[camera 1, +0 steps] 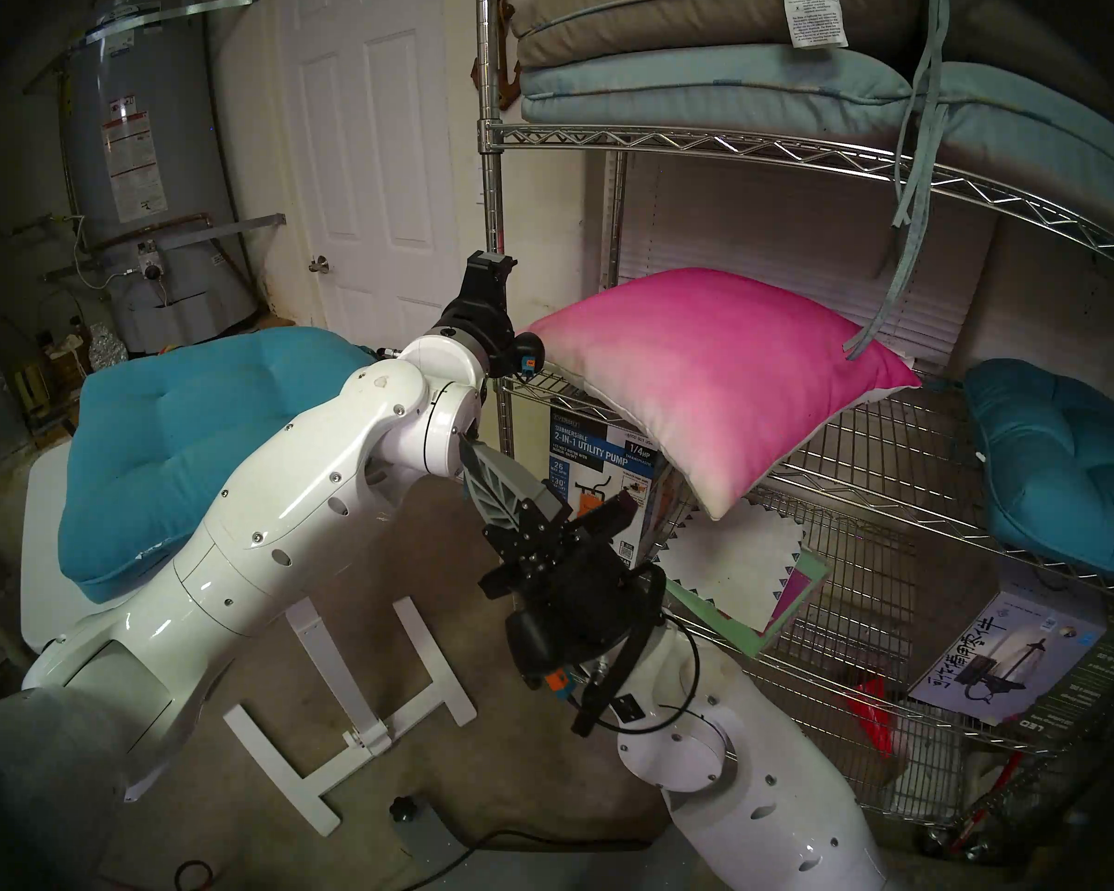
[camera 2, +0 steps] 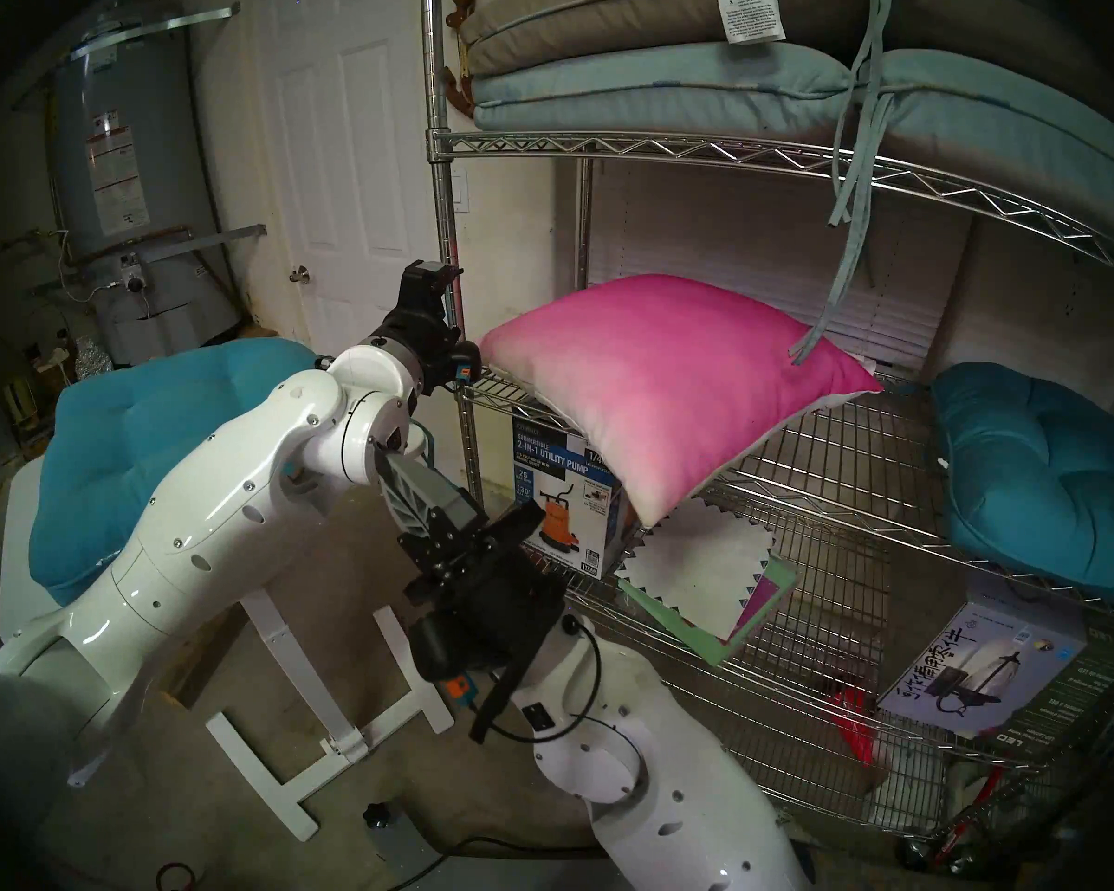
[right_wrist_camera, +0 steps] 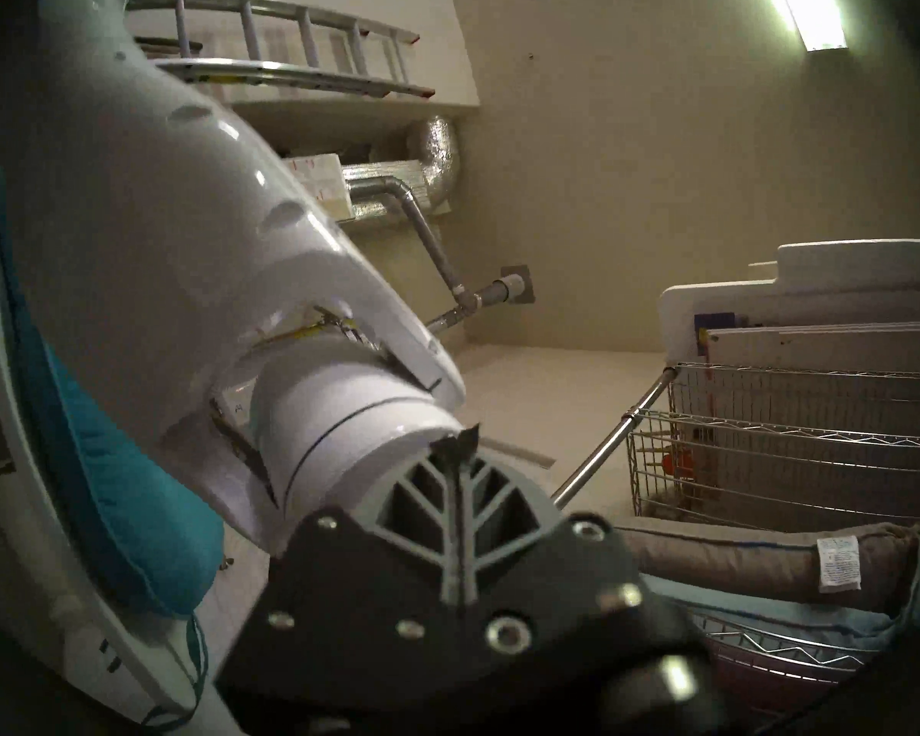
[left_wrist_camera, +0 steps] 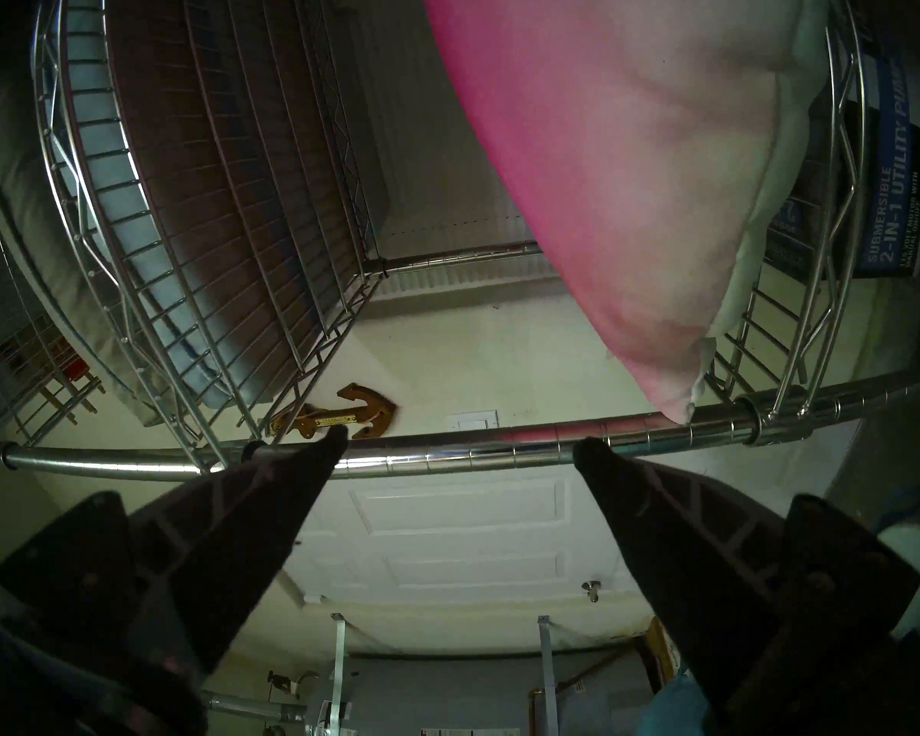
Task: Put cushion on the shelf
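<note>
The cushion (camera 1: 721, 382) (camera 2: 664, 388) lies pink face up on the shelf's (camera 1: 799, 153) middle wire tier, and its pale front corner overhangs the edge. No gripper touches it. My left gripper (camera 1: 493, 258) (left_wrist_camera: 462, 438) points about level beside the front left post (left_wrist_camera: 474, 448). It is open and empty, left of the cushion's (left_wrist_camera: 633, 161) corner. My right gripper (camera 1: 467, 443) (camera 2: 384, 459) (right_wrist_camera: 466, 437) is shut on nothing, in front of the shelf (camera 2: 670, 150) and below the cushion's overhang. Its tips sit close to my left forearm.
Flat pale-blue and taupe pads (camera 1: 702, 86) fill the upper tier. One teal cushion (camera 1: 1056, 472) lies on the middle tier at right, another (camera 1: 188, 433) on the white table at left. A pump box (camera 1: 596, 465) and paper sheets (camera 1: 734, 568) sit below.
</note>
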Controlling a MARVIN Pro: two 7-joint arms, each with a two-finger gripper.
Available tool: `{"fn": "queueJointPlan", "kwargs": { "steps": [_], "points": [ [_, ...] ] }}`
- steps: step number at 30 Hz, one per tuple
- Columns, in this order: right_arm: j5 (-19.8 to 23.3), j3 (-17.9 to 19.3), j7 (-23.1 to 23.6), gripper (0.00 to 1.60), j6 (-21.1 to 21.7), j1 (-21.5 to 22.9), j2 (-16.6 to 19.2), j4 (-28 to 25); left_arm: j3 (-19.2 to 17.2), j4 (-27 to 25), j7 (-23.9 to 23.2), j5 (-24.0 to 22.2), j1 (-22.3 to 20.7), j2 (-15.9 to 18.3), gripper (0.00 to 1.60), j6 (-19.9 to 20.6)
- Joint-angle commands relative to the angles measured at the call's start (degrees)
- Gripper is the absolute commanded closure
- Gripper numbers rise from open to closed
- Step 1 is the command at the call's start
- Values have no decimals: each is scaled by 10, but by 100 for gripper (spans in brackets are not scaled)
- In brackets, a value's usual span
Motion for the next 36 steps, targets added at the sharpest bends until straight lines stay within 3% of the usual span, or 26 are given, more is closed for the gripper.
{"fn": "queueJointPlan", "kwargs": {
  "steps": [1,11,22,28,36],
  "points": [
    [-7,33,-37,160,3,61,-29,39,-9,-20,-1,2,-6,3,0,8],
    [-10,80,-87,160,-27,64,1,65,-9,-23,-7,5,-5,5,0,12],
    [-16,75,-93,160,-53,80,3,79,-8,-24,-6,4,-6,5,0,14],
    [-23,75,-88,160,-63,127,-4,132,-8,-24,-7,4,-6,6,0,14],
    [-36,114,-85,160,-69,171,-23,202,-7,-24,-7,5,-6,6,0,15]
  ]
}}
